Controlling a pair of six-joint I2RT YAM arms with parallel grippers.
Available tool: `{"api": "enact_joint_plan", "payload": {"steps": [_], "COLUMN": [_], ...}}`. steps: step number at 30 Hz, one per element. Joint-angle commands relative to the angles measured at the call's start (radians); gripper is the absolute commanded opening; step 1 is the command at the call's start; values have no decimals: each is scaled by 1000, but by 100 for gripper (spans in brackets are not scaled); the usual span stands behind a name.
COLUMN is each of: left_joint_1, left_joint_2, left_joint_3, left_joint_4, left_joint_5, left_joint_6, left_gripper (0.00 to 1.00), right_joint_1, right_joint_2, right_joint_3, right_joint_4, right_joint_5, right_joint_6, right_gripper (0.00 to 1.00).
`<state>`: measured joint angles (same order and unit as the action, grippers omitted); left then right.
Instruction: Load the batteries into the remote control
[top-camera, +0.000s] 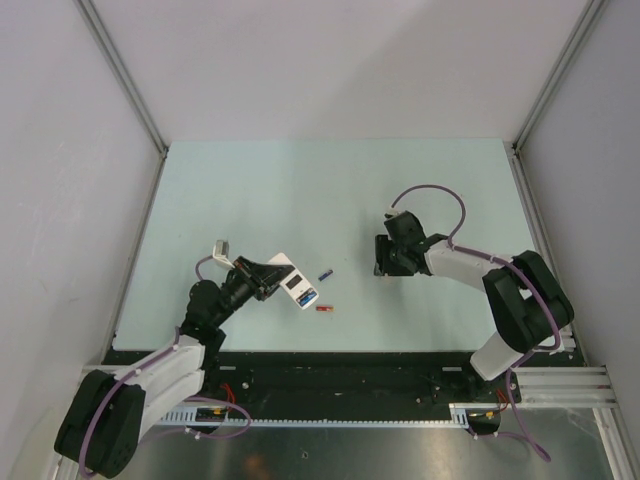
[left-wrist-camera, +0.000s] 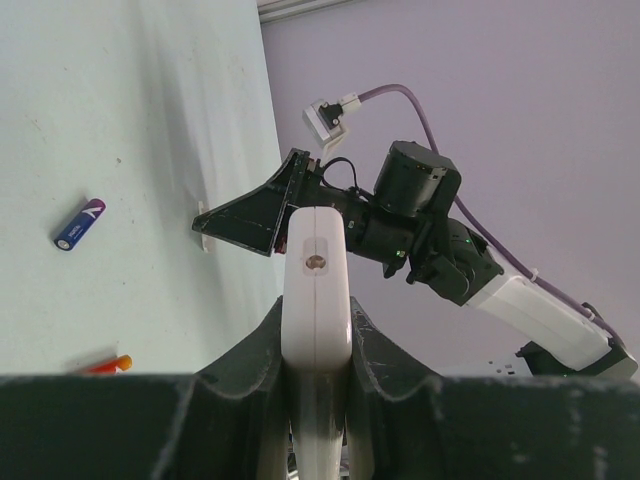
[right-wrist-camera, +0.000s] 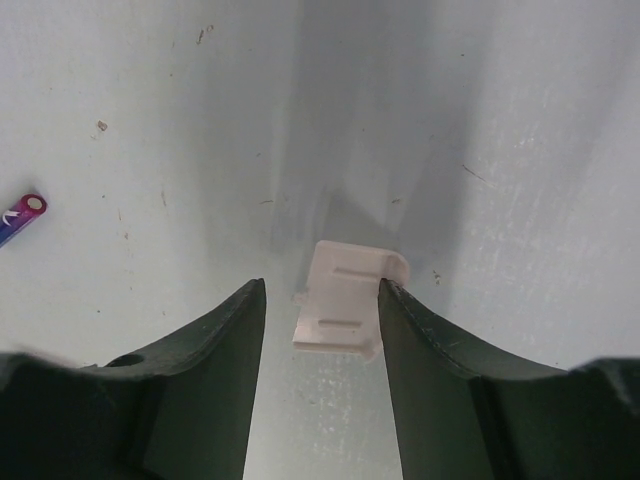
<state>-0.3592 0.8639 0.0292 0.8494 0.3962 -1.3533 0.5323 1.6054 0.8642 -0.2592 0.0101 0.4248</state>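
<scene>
My left gripper (top-camera: 268, 278) is shut on the white remote control (top-camera: 292, 279), holding it off the table; in the left wrist view its thin edge (left-wrist-camera: 317, 290) stands between the fingers. A bright blue battery (top-camera: 307, 298) shows at the remote's lower end. A dark blue-purple battery (top-camera: 325, 273) (left-wrist-camera: 79, 223) and a red battery (top-camera: 323, 308) (left-wrist-camera: 105, 364) lie on the table beside it. The grey-silver battery is not visible. My right gripper (right-wrist-camera: 320, 288) is open and low over a small white battery cover (right-wrist-camera: 345, 300), which lies between the fingers against the right one.
The pale green table (top-camera: 330, 190) ends at a black rail along the near edge (top-camera: 340, 365). Grey walls stand on the left, back and right. The right arm (left-wrist-camera: 430, 230) shows in the left wrist view beyond the remote.
</scene>
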Motion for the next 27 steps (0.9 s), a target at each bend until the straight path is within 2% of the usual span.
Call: {"api": "enact_joint_plan", "payload": {"steps": [1,9,14,18,23,27], "left_joint_1": [8,8,8,8,8,8], "left_joint_2": [-9,4,9,11,1,0], "left_joint_3": [-103,-94,-89,-89,-92,-92], "left_joint_4": [28,30,30,30,30,30], "left_joint_5": [-3,0,0,1,3,4], "left_joint_6": [16,19,22,22,20,20], "left_gripper": [0,0,0,0,0,0], "right_joint_1": [-11,-11,-11,-12,-14,-18], "right_joint_2": [2,-59,-102,-107,-99,-99], "right_joint_3": [-19,-79,-116,-117,-120,-120], "right_joint_4": [-6,1,9,6,8,2], "right_joint_5": [14,54,67,68,68,83], "right_joint_6": [12,48,52,48,45,46], "right_gripper": [52,48,55,54,38,35]}}
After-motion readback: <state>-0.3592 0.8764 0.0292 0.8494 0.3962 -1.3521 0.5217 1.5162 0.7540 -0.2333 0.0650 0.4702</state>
